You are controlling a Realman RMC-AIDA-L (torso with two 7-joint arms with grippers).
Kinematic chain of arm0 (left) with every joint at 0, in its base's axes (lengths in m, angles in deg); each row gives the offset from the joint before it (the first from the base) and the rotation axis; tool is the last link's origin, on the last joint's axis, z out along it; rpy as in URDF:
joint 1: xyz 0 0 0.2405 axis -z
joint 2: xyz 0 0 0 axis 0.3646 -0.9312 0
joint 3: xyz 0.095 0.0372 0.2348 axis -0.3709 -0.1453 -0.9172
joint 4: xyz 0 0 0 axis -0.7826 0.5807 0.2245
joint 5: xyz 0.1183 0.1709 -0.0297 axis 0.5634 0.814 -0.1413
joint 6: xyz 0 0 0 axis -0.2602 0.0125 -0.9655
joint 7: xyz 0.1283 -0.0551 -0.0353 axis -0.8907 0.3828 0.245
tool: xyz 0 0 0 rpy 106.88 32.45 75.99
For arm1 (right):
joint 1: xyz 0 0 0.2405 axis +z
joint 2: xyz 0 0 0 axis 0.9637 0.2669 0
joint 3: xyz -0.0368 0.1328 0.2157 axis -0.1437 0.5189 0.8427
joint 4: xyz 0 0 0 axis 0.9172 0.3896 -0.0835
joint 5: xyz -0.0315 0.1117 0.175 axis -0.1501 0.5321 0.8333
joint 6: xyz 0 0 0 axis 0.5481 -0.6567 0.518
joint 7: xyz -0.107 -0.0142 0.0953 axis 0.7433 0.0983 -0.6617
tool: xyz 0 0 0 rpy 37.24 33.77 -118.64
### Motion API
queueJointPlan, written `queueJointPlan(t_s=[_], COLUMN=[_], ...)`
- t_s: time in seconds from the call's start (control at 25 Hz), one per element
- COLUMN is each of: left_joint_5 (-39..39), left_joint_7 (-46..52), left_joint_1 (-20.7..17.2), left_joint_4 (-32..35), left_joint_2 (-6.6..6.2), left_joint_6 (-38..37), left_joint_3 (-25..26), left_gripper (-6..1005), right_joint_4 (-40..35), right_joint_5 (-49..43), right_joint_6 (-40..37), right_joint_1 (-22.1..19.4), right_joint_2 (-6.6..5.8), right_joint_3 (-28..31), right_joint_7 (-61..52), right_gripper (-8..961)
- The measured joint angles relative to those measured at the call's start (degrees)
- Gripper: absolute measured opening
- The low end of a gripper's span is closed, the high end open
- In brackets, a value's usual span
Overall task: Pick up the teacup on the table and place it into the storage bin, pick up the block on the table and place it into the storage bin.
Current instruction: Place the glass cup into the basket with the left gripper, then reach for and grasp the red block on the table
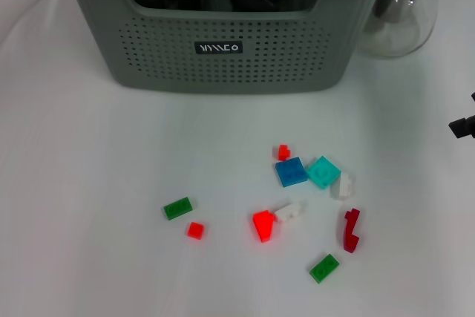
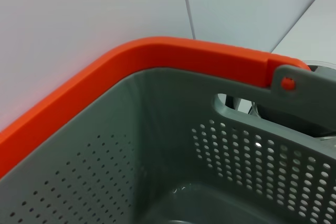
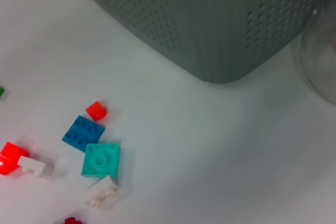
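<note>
No teacup shows on the table (image 1: 89,183); dark shapes fill the storage bin (image 1: 223,50) at upper centre. Blocks, such as the blue block (image 1: 291,171), lie scattered lower right, so block picking remains. Right gripper (image 1: 462,125) sits at the right edge, open, and I cannot tell the left gripper's state.

The storage bin (image 1: 223,50) contents are dark, blurred, cut off.

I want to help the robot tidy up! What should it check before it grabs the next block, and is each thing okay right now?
1. Blocks to pick: ok. Small plastic blocks lie loose on the white table, including a blue square block and a teal square block.
2. Large grey-green perforated plastic storage bin upright behind the blocks: ok.
3. Room in the bin: cannot tell; dark things already fill its top.
4. Teacup on the table: cannot tell; none shows.
5. Clear glass pot with a dark lid beside the bin, away from the blocks: ok.
6. Right tool at the table's edge, open: ok.
</note>
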State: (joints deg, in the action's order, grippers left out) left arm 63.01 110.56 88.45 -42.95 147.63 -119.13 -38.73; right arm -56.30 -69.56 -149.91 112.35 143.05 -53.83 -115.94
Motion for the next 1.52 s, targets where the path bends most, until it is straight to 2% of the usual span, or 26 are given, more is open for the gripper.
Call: queueJointPlan(t_s=[0.16,0.36,0.48,0.68,0.8,0.92,1.04,1.2,1.36,1.52], left_joint_5=[0.0,0.0,0.04,0.04,0.0,-1.04,-7.82,-25.7,-39.31,-45.54], left_joint_7=[-0.04,0.11,0.17,1.75,3.89,4.22,3.46,-3.25,-11.61,-20.02], left_joint_1=[0.0,-0.12,-1.28,-6.86,-11.58,-14.41,-18.95,-26.77,-33.67,-37.99], left_joint_4=[0.1,0.88,4.25,17.71,28.8,35.53,44.57,54.94,57.73,55.01], left_joint_2=[0.03,0.03,-0.04,-0.05,-0.12,0.08,0.03,-0.19,0.21,0.59], left_joint_6=[-0.41,-1.27,-3.6,-9.54,-15.17,-19.13,-25.45,-36.62,-48.64,-58.37], left_joint_3=[0.0,0.06,0.43,0.96,2.58,5.47,9.55,14.33,16.35,16.46], left_gripper=[131,214,263,347,468,590,651,733,814,852], right_joint_4=[0.0,0.0,0.0,0.0,0.0,-0.01,-0.01,-0.01,-0.01,-0.01], right_joint_5=[-0.08,-0.17,-0.2,-0.2,-0.2,-0.2,-0.16,0.18,0.48,0.98], right_joint_6=[0.0,0.0,-0.01,-0.01,-0.02,-0.04,-0.21,-0.7,-1.21,-2.23], right_joint_1=[0.04,0.05,0.05,-0.08,-0.17,-0.17,0.0,0.38,0.7,1.5], right_joint_2=[0.07,0.09,0.09,0.09,0.09,0.09,0.09,0.09,0.22,0.6], right_joint_3=[0.0,0.0,0.01,0.07,0.19,0.25,0.3,0.43,0.23,0.25], right_joint_7=[-0.07,-0.07,-0.06,-0.03,0.03,0.09,0.21,0.63,0.83,1.45], right_gripper=[917,917,917,917,917,917,917,916,917,916])
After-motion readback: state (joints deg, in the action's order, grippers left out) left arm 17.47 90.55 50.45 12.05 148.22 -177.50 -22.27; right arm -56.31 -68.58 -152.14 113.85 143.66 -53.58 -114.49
